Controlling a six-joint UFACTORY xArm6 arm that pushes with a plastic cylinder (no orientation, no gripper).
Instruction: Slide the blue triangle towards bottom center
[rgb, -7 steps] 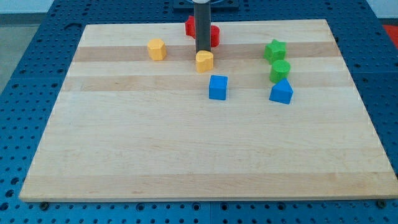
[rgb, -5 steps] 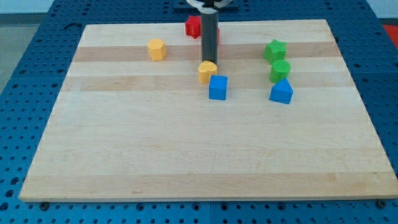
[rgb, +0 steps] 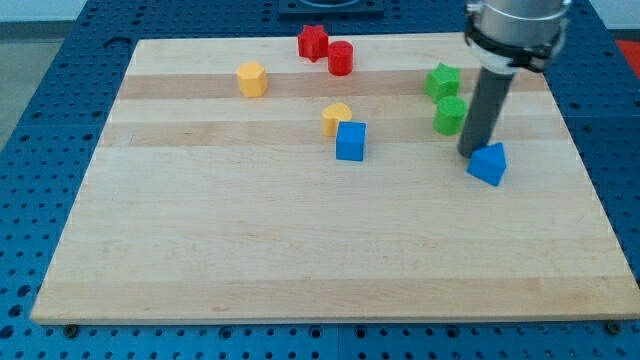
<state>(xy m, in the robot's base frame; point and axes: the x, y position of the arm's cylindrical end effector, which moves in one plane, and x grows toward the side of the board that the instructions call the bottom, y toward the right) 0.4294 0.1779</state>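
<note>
My tip (rgb: 470, 152) is a bare rod end with nothing to clench or release; it holds nothing and only stands on the board (rgb: 300, 250), just at the upper-left side of the blue triangle (rgb: 488, 163), touching it or very nearly so; the triangle lies on the view's right, about mid-height, just below the green round block (rgb: 450, 114) and the green star (rgb: 442, 80) above that; the blue cube (rgb: 350, 141) sits near the middle with a yellow block (rgb: 336, 117) against its upper-left corner; a second yellow block (rgb: 251, 78) is up on the left, and the red star (rgb: 312, 42) and red cylinder (rgb: 340, 58) lie at the top; the triangle looks a small, rigid, light piece that should slide readily on smooth wood, though its slanted faces will likely let it spin or slip off a push that is off-centre; to send it toward bottom centre, down and to the view's left, I judge the contact belongs on its upper-right face, squarely through its middle; from the present side a push would drive it down and right, away from the goal.
</note>
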